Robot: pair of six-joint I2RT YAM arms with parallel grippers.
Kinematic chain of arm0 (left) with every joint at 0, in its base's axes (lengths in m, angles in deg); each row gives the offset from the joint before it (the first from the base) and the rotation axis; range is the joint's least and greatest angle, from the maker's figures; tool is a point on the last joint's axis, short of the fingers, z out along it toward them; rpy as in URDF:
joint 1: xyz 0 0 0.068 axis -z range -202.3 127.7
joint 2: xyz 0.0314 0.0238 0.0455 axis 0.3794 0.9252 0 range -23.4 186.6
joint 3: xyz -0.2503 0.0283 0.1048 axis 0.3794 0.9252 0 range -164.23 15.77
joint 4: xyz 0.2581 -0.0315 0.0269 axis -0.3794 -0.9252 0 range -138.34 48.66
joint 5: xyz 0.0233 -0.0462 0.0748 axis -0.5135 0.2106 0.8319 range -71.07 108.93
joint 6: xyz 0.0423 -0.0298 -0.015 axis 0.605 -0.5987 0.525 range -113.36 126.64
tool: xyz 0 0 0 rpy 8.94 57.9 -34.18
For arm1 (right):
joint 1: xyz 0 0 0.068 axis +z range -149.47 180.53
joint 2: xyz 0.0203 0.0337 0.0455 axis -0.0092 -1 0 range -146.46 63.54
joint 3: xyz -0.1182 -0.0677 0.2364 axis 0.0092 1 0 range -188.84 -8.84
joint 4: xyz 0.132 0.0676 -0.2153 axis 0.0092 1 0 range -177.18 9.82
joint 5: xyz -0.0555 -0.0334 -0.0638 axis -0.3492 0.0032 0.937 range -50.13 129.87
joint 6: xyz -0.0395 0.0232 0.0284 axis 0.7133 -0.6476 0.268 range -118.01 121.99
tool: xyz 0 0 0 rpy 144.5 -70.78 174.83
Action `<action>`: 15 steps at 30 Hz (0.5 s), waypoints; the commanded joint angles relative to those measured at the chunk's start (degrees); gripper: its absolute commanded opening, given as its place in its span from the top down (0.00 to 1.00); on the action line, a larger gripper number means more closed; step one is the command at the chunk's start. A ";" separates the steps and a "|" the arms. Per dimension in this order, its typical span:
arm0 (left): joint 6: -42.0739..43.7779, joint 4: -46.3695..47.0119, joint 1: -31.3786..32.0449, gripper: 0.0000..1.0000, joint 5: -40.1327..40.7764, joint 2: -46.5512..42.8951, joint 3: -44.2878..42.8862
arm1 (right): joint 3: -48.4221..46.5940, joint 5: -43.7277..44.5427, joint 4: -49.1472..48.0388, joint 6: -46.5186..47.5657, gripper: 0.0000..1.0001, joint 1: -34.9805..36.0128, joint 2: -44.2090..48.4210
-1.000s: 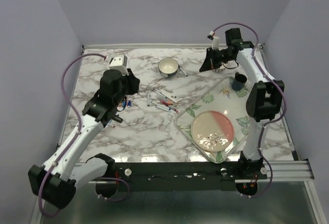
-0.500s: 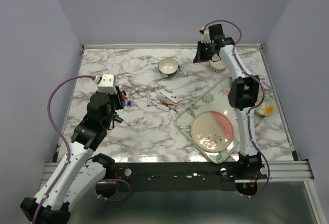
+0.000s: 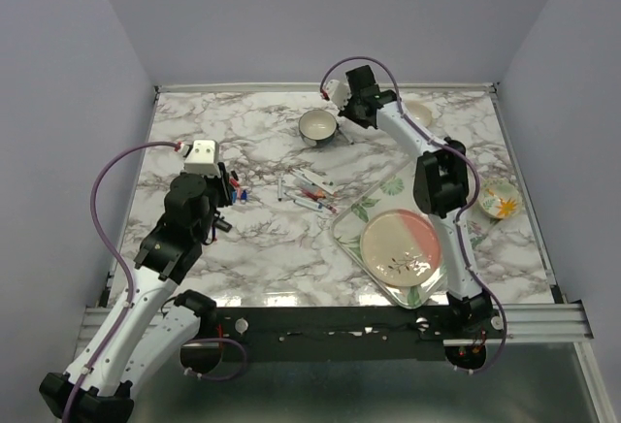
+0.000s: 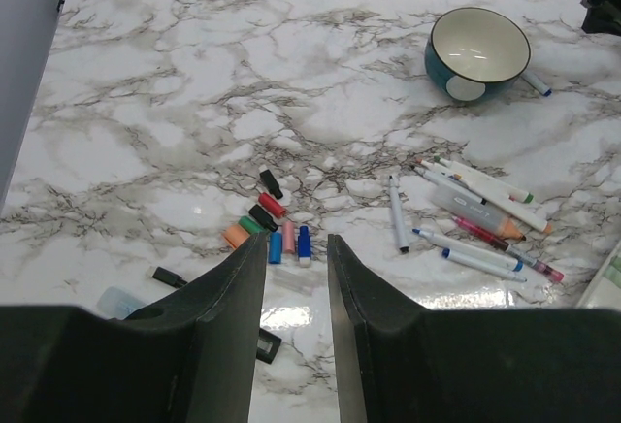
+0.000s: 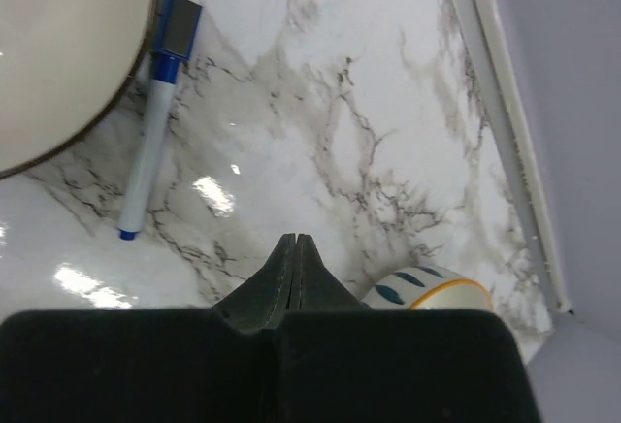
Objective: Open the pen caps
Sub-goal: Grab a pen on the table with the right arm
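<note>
Right arm has swung from the back-right corner over to the bowl [image 3: 316,128]. Right gripper [image 5: 294,241] is pinched shut and empty, just above the blue pen [image 5: 155,122] lying against the bowl's rim; that pen looks still capped, likely the next target. Left gripper [image 4: 296,239] has widened slightly: part open, holding nothing, over the loose pen caps [image 4: 273,205]. Pen pile [image 4: 475,217] hasn't moved.

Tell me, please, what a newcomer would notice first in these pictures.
Coloured pen caps scattered on the marble table just beyond the open left claw stand out first, with a heap of pens nearby. Next come the pink plate on the leaf-patterned tray and the right claw, shut and empty, by the dark bowl at the far edge.
</note>
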 commanded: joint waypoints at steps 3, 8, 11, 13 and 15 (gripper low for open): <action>0.86 0.64 -0.54 0.60 1.01 -0.44 0.08 | -1.98 -2.07 -3.25 16.87 0.99 -1.95 -1.45; 0.77 0.73 -0.55 0.60 0.57 -0.27 0.08 | -0.66 -10.75 -1.67 19.87 0.99 -1.77 -1.63; 0.77 0.64 -0.55 0.60 0.57 -0.44 0.16 | -0.23 -15.07 0.35 24.08 0.99 -1.77 -1.98; 0.77 0.73 -0.63 0.60 0.57 -0.27 0.16 | 1.61 -16.40 -0.43 26.72 0.99 -1.77 -1.54; 0.68 0.82 -0.72 0.60 0.57 -0.27 0.16 | 2.06 -18.51 -0.26 28.65 0.99 -1.68 -1.45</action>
